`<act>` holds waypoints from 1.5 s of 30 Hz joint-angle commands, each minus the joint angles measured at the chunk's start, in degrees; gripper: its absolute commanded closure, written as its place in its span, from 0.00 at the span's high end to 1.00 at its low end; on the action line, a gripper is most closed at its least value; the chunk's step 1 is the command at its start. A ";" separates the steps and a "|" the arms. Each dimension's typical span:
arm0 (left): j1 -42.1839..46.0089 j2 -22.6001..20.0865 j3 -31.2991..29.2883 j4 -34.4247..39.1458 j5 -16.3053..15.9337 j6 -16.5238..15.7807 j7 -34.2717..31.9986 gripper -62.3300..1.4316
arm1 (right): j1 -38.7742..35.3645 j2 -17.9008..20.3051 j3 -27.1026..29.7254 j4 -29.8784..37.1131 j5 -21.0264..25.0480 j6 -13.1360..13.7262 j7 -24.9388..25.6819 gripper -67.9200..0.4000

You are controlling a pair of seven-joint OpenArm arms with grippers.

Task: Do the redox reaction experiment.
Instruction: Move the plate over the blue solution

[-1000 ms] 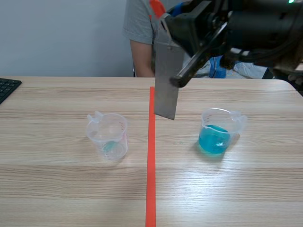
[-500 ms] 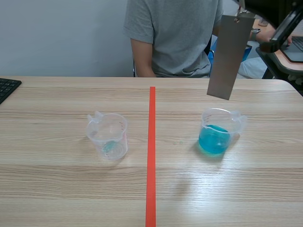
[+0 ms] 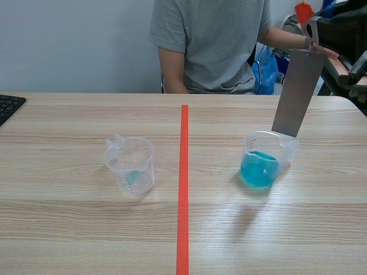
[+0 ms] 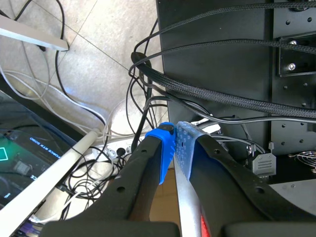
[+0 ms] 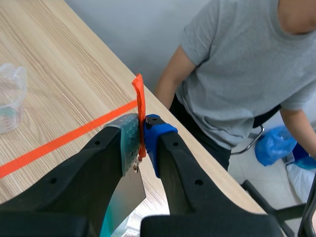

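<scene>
A grey metal sheet [image 3: 295, 91] hangs upright over the table's right side, its lower edge just above the far rim of a clear beaker of blue liquid [image 3: 262, 160]. My right gripper [image 5: 140, 137] is shut on the sheet's top [image 5: 126, 195], where a red tape tag [image 5: 139, 101] sticks up between the pads. A second clear beaker [image 3: 131, 165], holding only a trace of liquid, stands left of the red line. Off the table, my left gripper [image 4: 174, 144] is shut on nothing, pads together, facing floor cables.
A person in a grey shirt [image 3: 212, 43] sits across the table, one arm stretched toward the right. A black keyboard corner [image 3: 8, 106] lies at the far left edge. The red tape line [image 3: 183, 183] runs down the table's middle. The left beaker [image 5: 10, 103] shows in the right wrist view.
My right arm has swung from the table's middle to the right, carrying the metal sheet. The sheet has come closer to the blue beaker's rim.
</scene>
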 commanded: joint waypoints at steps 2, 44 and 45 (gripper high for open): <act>0.90 -0.94 -0.46 0.61 -0.31 -0.46 -0.55 0.06 | 1.03 0.63 -0.11 0.63 0.44 0.02 1.88 0.02; 18.91 -4.66 -5.75 18.84 1.40 -0.35 -0.07 0.06 | 1.03 0.63 -0.11 0.42 0.72 0.02 2.75 0.02; 20.11 -4.66 -6.25 21.29 1.38 -0.50 -0.07 0.06 | 1.03 0.63 -0.11 0.42 0.81 0.02 2.75 0.02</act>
